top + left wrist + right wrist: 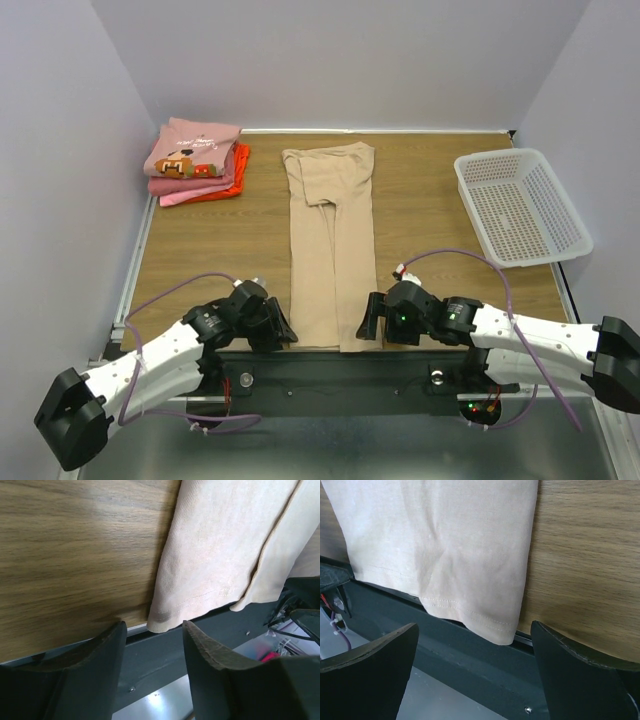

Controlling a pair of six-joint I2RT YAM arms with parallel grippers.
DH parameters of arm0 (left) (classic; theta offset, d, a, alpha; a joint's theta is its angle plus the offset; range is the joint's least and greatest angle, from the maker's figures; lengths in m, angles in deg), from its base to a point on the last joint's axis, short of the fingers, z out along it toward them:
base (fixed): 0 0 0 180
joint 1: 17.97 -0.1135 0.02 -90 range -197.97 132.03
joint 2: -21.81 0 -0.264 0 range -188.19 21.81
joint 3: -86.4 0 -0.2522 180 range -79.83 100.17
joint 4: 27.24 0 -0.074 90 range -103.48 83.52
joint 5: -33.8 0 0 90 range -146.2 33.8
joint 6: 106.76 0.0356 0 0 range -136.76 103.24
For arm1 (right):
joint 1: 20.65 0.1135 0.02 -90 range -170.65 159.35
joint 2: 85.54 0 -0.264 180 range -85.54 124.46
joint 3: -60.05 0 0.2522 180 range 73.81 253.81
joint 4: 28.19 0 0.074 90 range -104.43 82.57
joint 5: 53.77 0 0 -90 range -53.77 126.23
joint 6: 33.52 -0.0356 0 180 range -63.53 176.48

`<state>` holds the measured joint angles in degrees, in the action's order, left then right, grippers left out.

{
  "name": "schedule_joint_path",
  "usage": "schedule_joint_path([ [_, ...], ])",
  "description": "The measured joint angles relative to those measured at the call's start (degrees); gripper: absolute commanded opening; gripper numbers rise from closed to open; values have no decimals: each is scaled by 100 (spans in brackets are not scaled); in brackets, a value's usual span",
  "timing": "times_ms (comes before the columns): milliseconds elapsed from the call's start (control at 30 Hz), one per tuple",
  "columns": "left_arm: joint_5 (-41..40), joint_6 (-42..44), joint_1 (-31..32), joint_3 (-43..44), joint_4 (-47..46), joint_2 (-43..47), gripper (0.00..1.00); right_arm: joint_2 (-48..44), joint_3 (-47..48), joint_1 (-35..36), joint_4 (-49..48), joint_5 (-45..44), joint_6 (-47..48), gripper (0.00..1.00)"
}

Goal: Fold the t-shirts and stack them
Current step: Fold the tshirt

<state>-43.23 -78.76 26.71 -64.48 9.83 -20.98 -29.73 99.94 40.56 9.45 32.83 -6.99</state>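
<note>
Wooden tabletop (pixel 440 250) carries the tan t-shirt (pixel 330 250), folded into a long strip. Its hem laps over the near edge, probably so that fingers can slip under it. The left gripper (pixel 152 635) stands moderately parted, with the hem's left corner just ahead of its gap. The right gripper (pixel 474 630) gapes wide, the right corner just beyond its jaws. Neither holds cloth. Only the overhead view shows the stack of folded t-shirts (pixel 195 162), far beyond the left jaws. Only the wrist views make the overhang plain.
</note>
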Motion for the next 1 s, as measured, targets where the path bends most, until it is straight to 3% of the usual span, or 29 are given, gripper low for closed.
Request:
schedule_joint_path([
  [200, 129, 66, 26, -35, -127, -92, 57, 11, 0, 0, 24, 4, -4, 96],
  [433, 293, 295, 31, -15, -385, -592, 29, 11, 0, 0, 136, 7, -76, 93],
  [567, 337, 354, 31, 42, -459, -767, 20, 11, 0, 0, 157, 50, -90, 91],
  [700, 313, 361, 37, 48, -479, -758, 0, 13, -39, 0, 155, 155, -92, 86],
  [833, 302, 361, 37, 46, -483, -732, 0, 142, -81, 0, 184, 240, -116, 79],
  [1000, 291, 361, 37, 2, -498, -640, 0, 352, -74, 0, 153, 216, -170, 57],
])
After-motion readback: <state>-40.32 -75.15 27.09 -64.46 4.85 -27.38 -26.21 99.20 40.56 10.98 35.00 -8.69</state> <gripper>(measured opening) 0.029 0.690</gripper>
